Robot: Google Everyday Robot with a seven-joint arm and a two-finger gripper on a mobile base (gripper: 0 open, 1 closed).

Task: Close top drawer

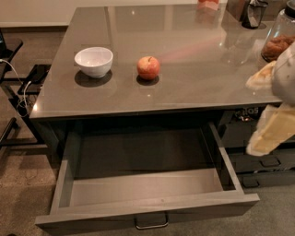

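Note:
The top drawer (146, 189) stands pulled far out from under the grey counter (184, 87). Its lighter grey inside shows nothing in it. Its dark front panel (92, 220) faces me at the bottom edge, with a small metal loop handle (151, 222) at its centre. My gripper (273, 131) shows as a cream and white shape at the right edge, beside the drawer's right wall and above the level of its front panel. It touches nothing that I can see.
A white bowl (94, 61) and a red apple (148, 67) sit on the counter. A jar of brown food (278, 42) and a dark object (252, 13) stand at the back right. Neighbouring dark drawers (263, 162) lie at right. A black frame with cables (18, 87) stands at left.

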